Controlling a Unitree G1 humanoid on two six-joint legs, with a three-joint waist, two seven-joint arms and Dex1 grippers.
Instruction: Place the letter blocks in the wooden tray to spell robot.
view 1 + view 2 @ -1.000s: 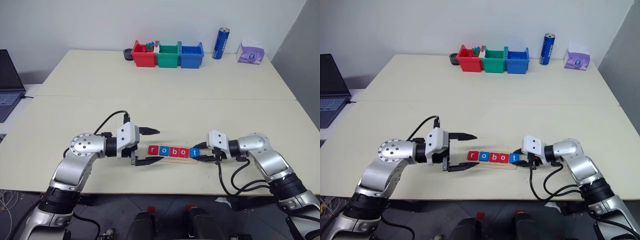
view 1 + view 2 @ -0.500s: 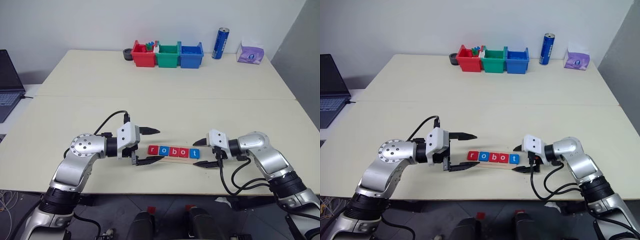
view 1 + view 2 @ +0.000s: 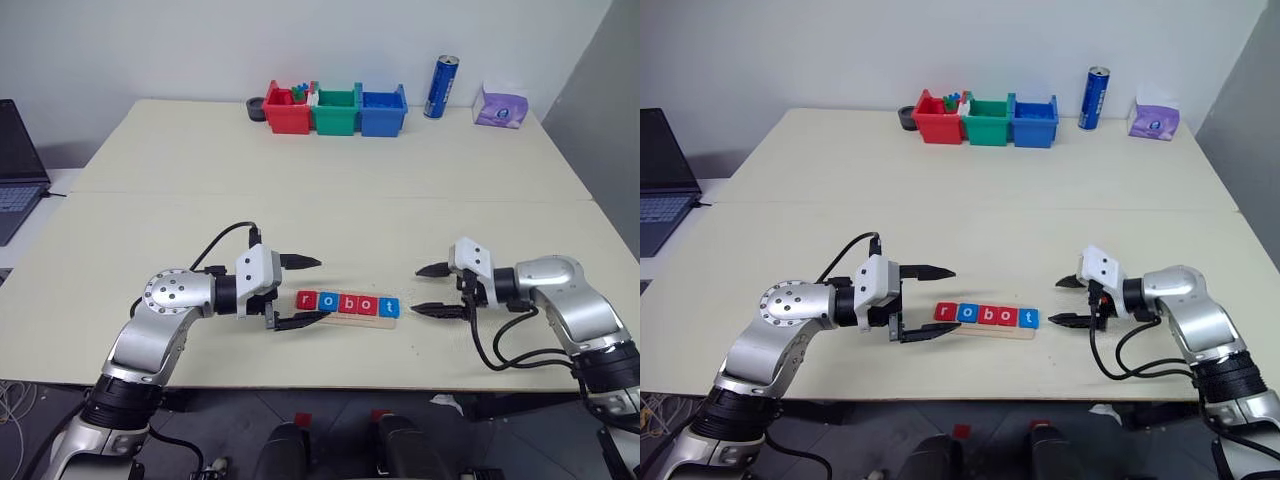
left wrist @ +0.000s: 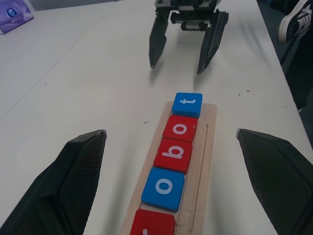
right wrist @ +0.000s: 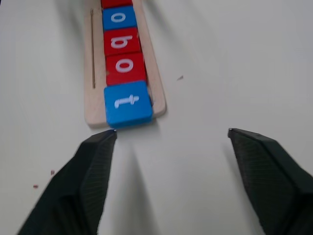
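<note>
Head views: the wooden tray [image 3: 347,316] is seen near the desk's front edge, carrying the letter blocks [image 3: 347,303] in the order r, o, b, o, t. The left gripper [image 3: 297,291] and right gripper [image 3: 433,289] are held open and empty, just off the tray's two ends.

Left wrist view: the blocks [image 4: 177,142] are judged light, rigid and smooth-faced; opposite side edges offer the surest hold.

Right wrist view: the blue t block [image 5: 128,104] is shown overhanging the tray's end [image 5: 95,113] slightly.
</note>
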